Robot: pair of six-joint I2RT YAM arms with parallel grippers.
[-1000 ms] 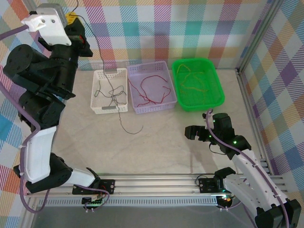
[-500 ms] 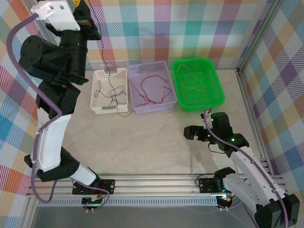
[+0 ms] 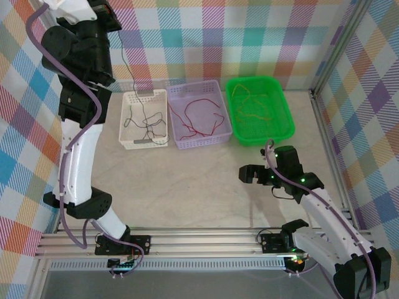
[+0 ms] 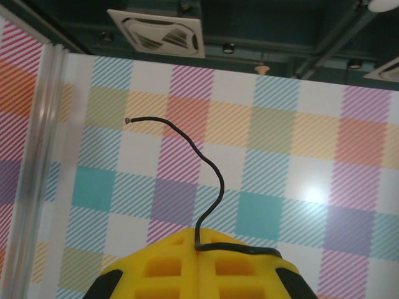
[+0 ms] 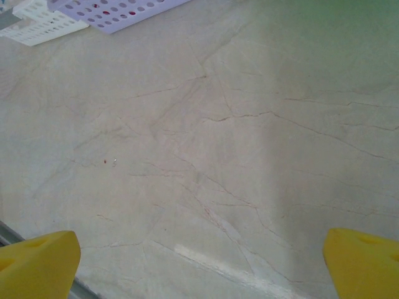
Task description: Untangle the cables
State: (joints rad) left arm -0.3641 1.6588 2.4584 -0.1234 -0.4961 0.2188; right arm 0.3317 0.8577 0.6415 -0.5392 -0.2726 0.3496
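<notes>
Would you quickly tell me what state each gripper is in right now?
Left gripper: shut on the thin black cable.
Right gripper: open, holding nothing.

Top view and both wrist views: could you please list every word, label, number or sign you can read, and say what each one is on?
No text can be read in any view.
White basket: no label or print visible.
Purple basket: none visible.
Green basket: none visible.
Small board below the front rail: any print is too small to read.
Checked walls and table: pattern only, no writing.
</notes>
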